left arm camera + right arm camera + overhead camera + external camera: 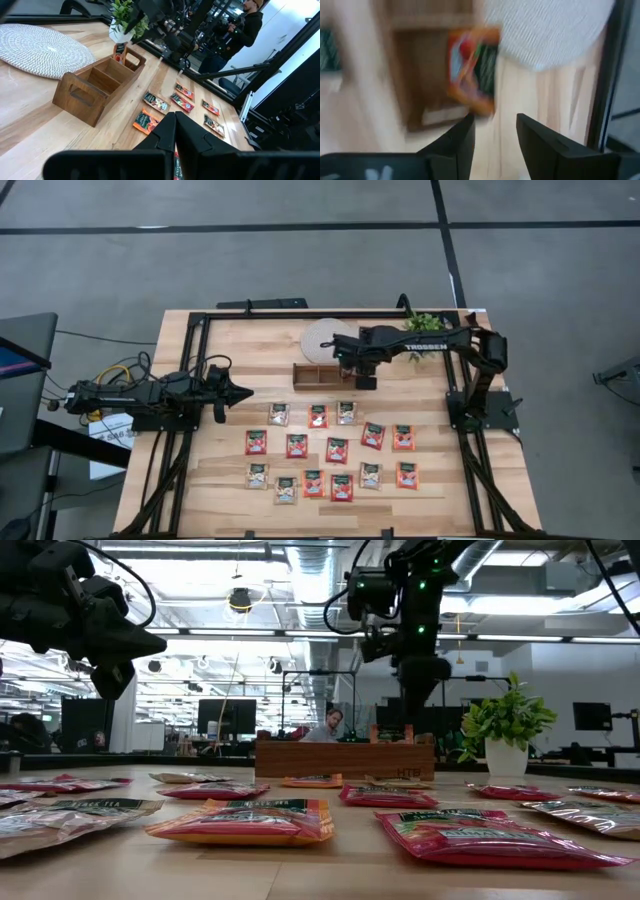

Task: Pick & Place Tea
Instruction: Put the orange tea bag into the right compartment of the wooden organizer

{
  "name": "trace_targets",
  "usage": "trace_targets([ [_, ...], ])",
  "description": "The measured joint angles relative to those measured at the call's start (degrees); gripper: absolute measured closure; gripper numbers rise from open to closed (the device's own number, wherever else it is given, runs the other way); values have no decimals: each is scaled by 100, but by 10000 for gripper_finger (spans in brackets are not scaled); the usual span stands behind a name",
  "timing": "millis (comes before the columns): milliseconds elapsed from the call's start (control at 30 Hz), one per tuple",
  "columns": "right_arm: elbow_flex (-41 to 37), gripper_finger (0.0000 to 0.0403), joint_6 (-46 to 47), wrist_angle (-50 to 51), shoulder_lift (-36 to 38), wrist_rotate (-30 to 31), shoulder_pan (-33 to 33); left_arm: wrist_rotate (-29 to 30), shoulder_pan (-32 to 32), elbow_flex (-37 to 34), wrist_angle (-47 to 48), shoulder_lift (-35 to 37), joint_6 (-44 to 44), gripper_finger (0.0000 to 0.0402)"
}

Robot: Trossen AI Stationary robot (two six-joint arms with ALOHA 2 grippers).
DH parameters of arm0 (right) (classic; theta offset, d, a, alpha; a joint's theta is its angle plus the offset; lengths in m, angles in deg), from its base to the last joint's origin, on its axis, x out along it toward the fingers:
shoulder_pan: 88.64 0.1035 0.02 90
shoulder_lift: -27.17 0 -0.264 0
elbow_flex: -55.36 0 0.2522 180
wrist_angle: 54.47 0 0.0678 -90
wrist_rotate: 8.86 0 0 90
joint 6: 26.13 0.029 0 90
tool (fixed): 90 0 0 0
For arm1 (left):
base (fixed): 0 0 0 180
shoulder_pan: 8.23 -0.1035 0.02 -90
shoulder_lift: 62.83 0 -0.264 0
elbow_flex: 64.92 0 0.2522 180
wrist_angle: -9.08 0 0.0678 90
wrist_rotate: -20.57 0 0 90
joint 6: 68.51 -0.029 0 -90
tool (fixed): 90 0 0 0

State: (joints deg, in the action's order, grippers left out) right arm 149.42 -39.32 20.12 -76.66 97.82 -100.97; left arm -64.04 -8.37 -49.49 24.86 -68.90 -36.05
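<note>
Several tea sachets [337, 448], mostly red and some pale, lie flat in rows on the wooden table. A brown wooden tray [318, 376] stands behind them. One red sachet [472, 67] stands on edge in the tray's right-end compartment, and it also shows in the low view [390, 732]. My right gripper [495, 120] hangs just above that compartment, pointing steeply down. It is open, and nothing lies between its fingers. My left gripper [243, 392] waits shut at the table's left side, pointing level toward the sachets.
A round woven mat [325, 337] lies behind the tray. A small potted plant [505, 730] stands at the far right. The black frame rails [190, 380] run along the table's sides. Beyond the far edge, a person [330, 723] sits in the room.
</note>
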Motion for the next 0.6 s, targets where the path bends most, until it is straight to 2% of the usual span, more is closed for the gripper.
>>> trace_targets([
  [133, 267, 269, 102, 1026, 28, -118, 235, 0, 0, 2, 0, 2, -2, 401],
  [200, 270, 273, 116, 1433, 177, -482, 366, 0, 0, 2, 0, 2, -2, 401],
  [267, 244, 276, 118, 1666, 370, -1137, 477, -1, 0, 2, 2, 2, -2, 401],
  [400, -185, 280, 232, 1631, 907, -2107, 663, -2, 0, 1, 0, 0, -2, 401],
  [600, -1276, 280, 1145, 1111, 1799, -2147, 949, -2, 0, 2, 2, 2, -4, 401],
])
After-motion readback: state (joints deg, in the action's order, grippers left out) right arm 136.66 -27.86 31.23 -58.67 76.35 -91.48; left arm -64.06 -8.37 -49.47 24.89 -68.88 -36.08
